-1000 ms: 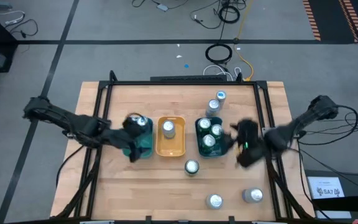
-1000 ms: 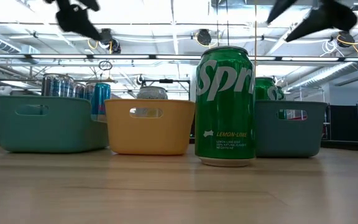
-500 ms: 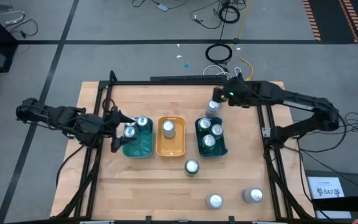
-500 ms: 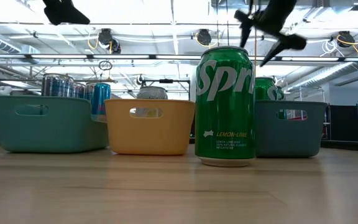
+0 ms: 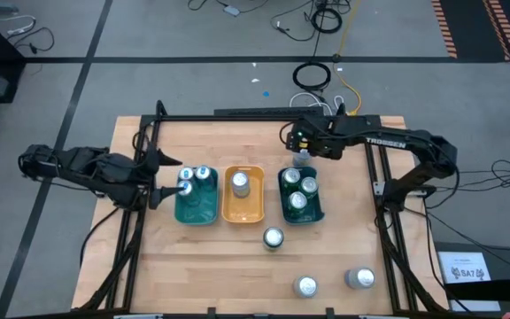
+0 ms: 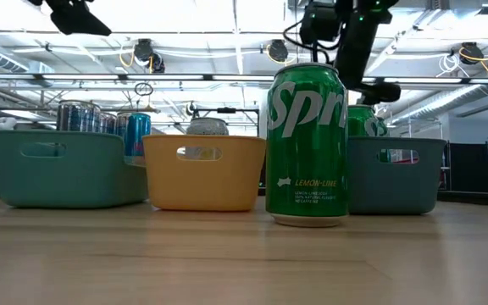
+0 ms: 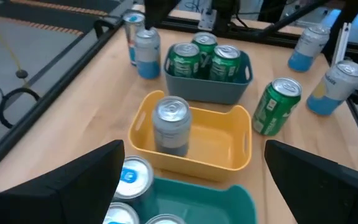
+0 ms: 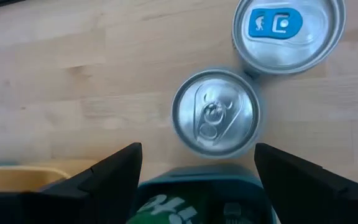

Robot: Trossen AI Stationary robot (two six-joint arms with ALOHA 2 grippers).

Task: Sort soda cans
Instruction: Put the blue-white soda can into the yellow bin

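Note:
My right gripper (image 5: 297, 142) is open and hangs over two cans standing at the table's far side, its fingers on either side of a silver-topped can (image 8: 216, 113). A can with a blue tab (image 8: 288, 28) stands beside that one. My left gripper (image 5: 158, 181) is open, just left of the teal tray (image 5: 195, 211), which holds three blue cans (image 5: 204, 175). One silver can (image 7: 169, 124) stands in the yellow tray (image 5: 243, 211). Three green cans (image 5: 299, 190) stand in the dark-green tray (image 7: 207, 90). A green can (image 6: 306, 144) stands alone on the table.
Two more cans (image 5: 305, 285) (image 5: 359, 278) sit near the table's near right corner. The three trays stand side by side across the table's middle. A black frame (image 5: 264, 116) runs along the table's far edge and sides. Bare wood lies at the near left.
My right gripper has swung from beside the dark-green tray, near the table's right edge, toward the far edge and now hangs over the two far cans. My left gripper has drawn back from over the teal tray toward the table's left edge, uncovering two more blue cans there.

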